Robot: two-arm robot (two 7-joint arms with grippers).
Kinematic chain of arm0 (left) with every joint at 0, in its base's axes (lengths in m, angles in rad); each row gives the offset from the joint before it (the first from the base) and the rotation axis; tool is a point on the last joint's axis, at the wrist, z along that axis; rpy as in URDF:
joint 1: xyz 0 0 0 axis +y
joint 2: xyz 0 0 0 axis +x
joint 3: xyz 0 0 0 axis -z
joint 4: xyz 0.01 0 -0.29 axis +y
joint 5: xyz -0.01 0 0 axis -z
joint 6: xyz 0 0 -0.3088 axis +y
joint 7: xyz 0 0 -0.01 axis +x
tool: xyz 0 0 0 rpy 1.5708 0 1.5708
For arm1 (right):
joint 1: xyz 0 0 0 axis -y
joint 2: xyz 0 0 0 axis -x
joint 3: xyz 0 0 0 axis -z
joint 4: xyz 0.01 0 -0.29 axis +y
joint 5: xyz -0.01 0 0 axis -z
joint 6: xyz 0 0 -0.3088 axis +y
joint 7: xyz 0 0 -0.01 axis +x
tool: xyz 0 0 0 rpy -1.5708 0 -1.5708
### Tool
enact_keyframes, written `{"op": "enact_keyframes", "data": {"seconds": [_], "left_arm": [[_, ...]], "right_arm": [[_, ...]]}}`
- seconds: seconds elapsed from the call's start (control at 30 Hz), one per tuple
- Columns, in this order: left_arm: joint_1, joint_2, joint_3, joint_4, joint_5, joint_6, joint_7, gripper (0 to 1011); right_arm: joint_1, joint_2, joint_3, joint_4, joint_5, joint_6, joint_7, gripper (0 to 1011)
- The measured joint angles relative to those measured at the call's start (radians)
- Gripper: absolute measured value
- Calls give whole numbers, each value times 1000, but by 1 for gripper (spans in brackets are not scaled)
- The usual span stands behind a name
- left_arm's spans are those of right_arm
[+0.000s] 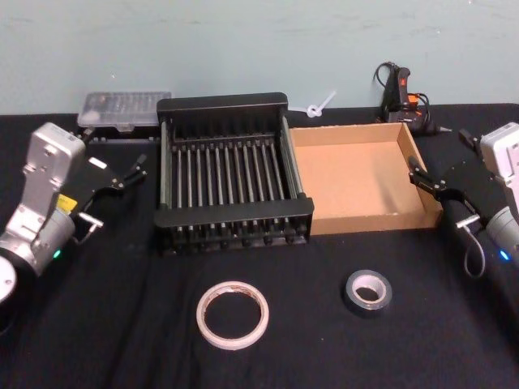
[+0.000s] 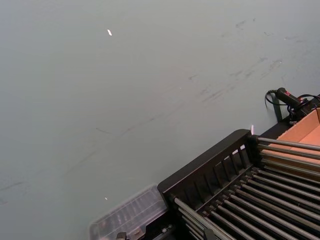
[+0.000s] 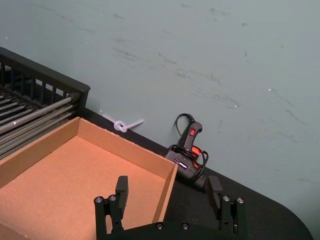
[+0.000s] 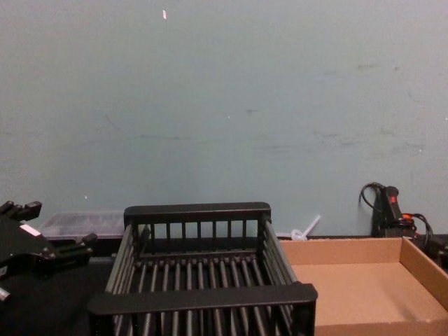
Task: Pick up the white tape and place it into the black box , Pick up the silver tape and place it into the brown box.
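Back left: clear plastic lidded container point(image 1: 123, 109)
Back right: black corded glue gun point(image 1: 401, 95)
Back middle: white plastic tie point(image 1: 318, 105)
Surface: black-covered bench point(image 1: 122, 332)

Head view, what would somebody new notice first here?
Probably the black box and the brown box side by side at the middle of the black table, both with nothing in them. In front of them lie the white tape and the smaller silver tape, flat and apart. The left gripper and right gripper wait open at either side.
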Motion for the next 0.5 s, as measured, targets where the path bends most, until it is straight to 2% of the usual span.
{"op": "enact_keyframes", "data": {"seconds": [0.5], "left_arm": [[0, 0, 0, 0, 0, 0, 0, 1001]], "right_arm": [[0, 0, 0, 0, 0, 0, 0, 1002]]}}
